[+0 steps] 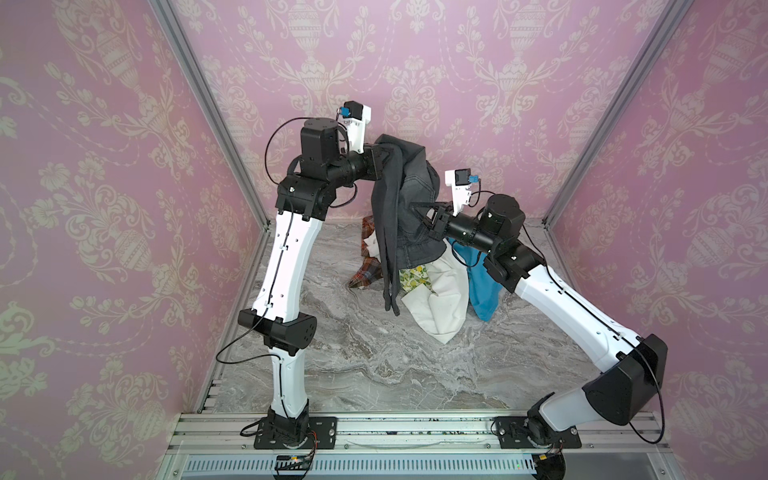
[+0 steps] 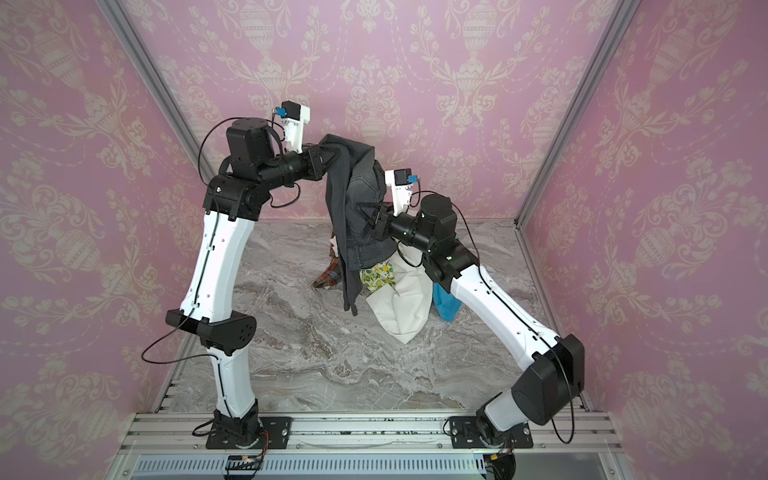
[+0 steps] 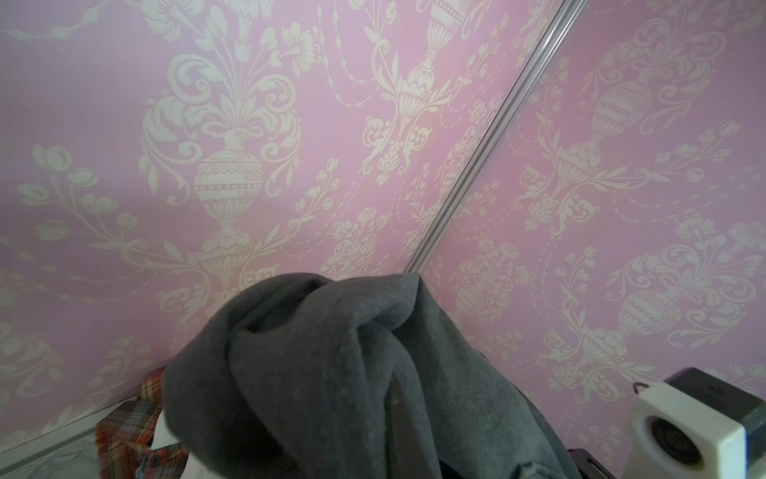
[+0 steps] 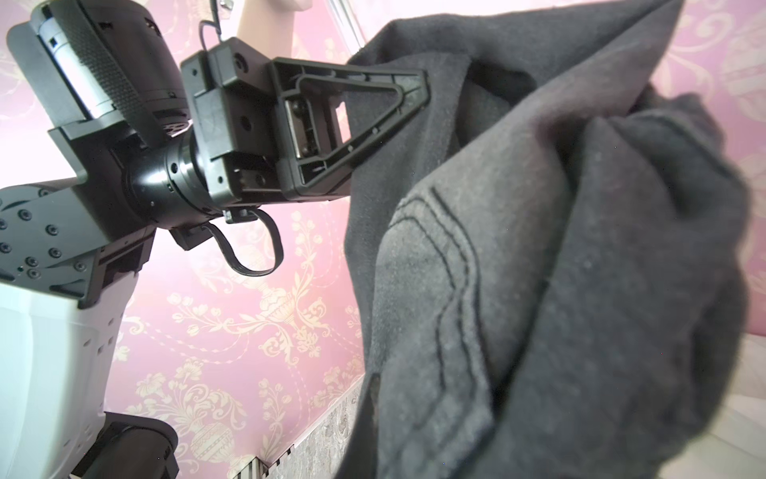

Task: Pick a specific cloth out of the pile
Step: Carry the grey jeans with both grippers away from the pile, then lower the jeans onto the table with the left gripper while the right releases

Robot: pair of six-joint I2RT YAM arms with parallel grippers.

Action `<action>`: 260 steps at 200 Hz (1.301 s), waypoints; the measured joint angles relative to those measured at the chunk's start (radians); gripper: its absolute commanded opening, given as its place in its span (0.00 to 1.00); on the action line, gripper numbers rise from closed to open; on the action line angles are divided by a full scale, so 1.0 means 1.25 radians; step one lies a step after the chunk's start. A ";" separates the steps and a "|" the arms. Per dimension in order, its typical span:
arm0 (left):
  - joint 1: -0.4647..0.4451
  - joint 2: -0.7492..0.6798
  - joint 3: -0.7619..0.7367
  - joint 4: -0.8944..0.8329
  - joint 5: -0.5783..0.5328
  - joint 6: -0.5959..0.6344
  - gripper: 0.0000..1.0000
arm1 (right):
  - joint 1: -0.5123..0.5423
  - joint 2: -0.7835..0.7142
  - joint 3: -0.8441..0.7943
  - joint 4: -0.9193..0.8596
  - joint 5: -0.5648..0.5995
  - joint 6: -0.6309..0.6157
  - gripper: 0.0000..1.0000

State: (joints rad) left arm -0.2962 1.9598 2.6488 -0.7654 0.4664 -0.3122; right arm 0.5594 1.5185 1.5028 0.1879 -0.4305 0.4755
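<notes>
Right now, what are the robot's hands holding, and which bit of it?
Both hold the dark grey cloth: the left gripper pinches its bunched top, and the right gripper nips its side lower down.

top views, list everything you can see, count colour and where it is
table: one, grey marble pattern, floor of the cell
walls: three, pink with cream floral print, around the table
dark denim garment: one, charcoal grey, held up above the other cloths, narrow strips hanging down
plaid cloth: one, red-brown, leftmost of the cloths on the table
lemon-print cloth: one, yellow and green on white, middle, below the garment
white sheet: one, off-white, nearest the front
blue cloth: one, bright blue, rightmost, under the right arm
left gripper: one, black, shut on the garment's top
right gripper: one, black, shut on the garment's side, lower down
</notes>
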 measured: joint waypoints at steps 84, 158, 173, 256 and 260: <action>0.161 -0.392 -0.437 -0.036 -0.072 0.028 0.00 | 0.232 0.168 0.129 -0.019 0.113 -0.070 0.00; 0.248 -0.552 -0.755 0.019 -0.090 0.007 0.00 | 0.320 0.325 0.125 0.087 0.172 -0.045 0.00; 0.249 -0.552 -0.774 0.044 -0.085 -0.013 0.00 | 0.323 0.325 0.115 0.103 0.186 -0.043 0.00; 0.065 -0.481 -0.685 0.128 -0.121 -0.063 0.00 | 0.319 0.185 0.031 0.098 0.289 -0.086 0.00; 0.061 -0.479 -0.683 0.132 -0.121 -0.064 0.00 | 0.320 0.179 0.031 0.095 0.292 -0.091 0.00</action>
State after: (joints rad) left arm -0.2199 1.3617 1.7954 -0.5999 0.3145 -0.3920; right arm 0.9588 1.7416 1.5414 0.3069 -0.0650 0.3614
